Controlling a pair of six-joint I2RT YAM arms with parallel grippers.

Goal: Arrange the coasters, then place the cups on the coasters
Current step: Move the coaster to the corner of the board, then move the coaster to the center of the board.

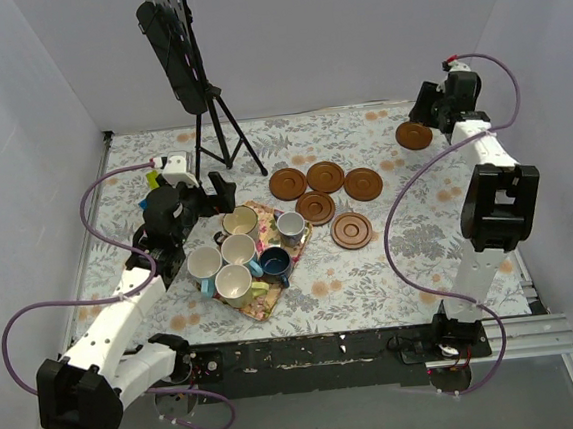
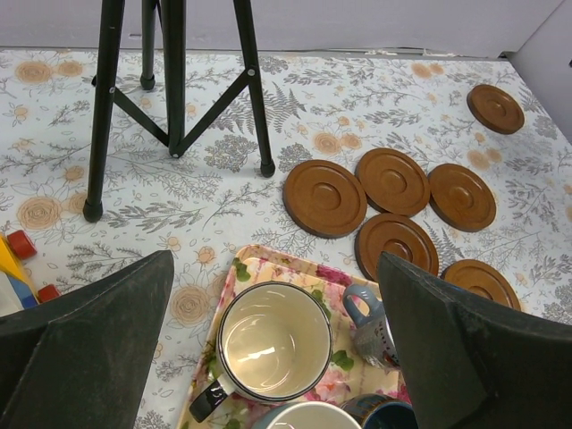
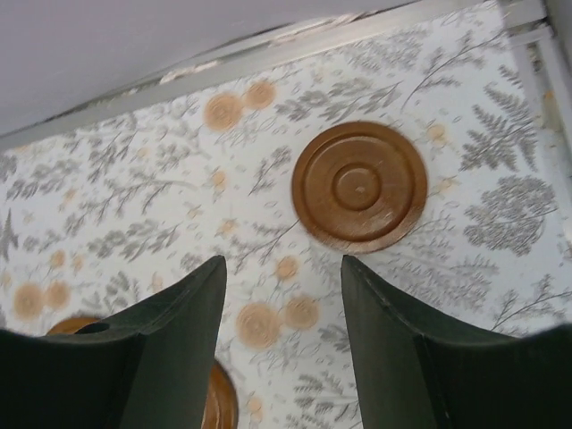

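Reddish-brown wood first: counting six coasters [image 1: 324, 177] lying flat on the flower-printed surface [image 1: 372, 277], none carrying a cup. Logging five of them bunched just right of centre, with rims touching or nearly so, and a lone coaster [image 3: 359, 186] sitting well apart near the far right corner. Noting the right claw [image 3: 281, 268] hovering over that corner with jaws standing apart and gripping nothing. Seeing the lone coaster resting on the surface beyond the fingertips, not between them. Finding the cups [image 1: 240, 249], six in all, crowding upright on the floral mat [image 1: 262, 310] just left of the bunched coasters. Listing cream ones, a light blue one, a dark navy one and a small grey-white cup [image 2: 371, 326] at the mat's edge nearest the coasters. Recording the left claw [image 2: 275, 268] hanging over the far end of the mat with jaws spread wide and holding nothing. Spotting a cream cup [image 2: 274, 340] showing directly below the gap. Also noting a black tripod [image 1: 221, 130] standing behind the mat, and toy blocks [image 2: 13, 268] peeking in at the left edge of the left wrist view.
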